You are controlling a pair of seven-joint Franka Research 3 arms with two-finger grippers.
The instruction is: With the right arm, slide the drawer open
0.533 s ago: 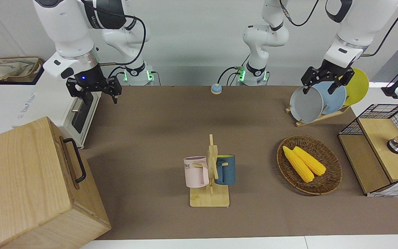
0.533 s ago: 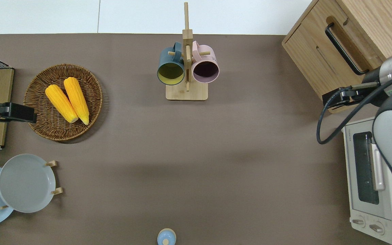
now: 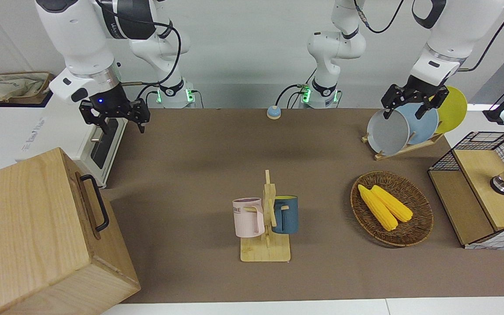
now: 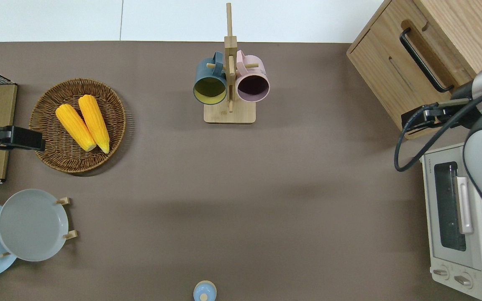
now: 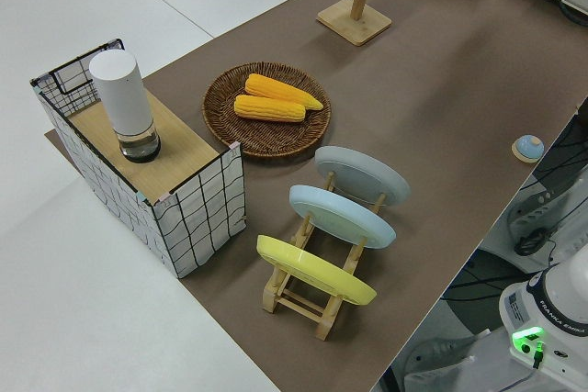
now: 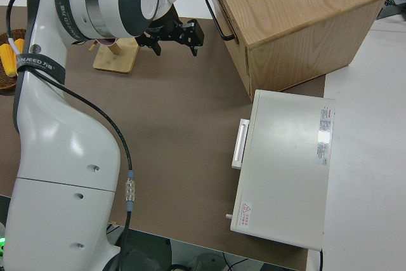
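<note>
The drawer [image 3: 89, 205] is the top front panel of a big light-wood cabinet [image 4: 446, 25] at the right arm's end of the table. Its black bar handle [image 3: 96, 203] [image 4: 424, 59] [image 6: 217, 14] stands out from the front, and the drawer is closed. My right gripper [image 3: 123, 127] [image 6: 177, 41], blue light at the wrist, hangs open and empty. In the overhead view it is over the table by the cabinet corner nearest the robots, between cabinet and toaster oven, apart from the handle. The arm hides most of it there. My left gripper [image 3: 404, 113] is parked, open.
A white toaster oven [image 4: 454, 217] stands nearer to the robots than the cabinet. A mug stand [image 3: 266, 227] with pink and blue mugs is mid-table. A wicker basket [image 3: 414, 236] with corn, a plate rack [image 3: 403, 148] and a wire-mesh box [image 3: 479, 192] stand toward the left arm's end.
My right gripper has shifted slightly toward the cabinet and the right arm's end of the table, still open. The drawer and the left arm have not moved.
</note>
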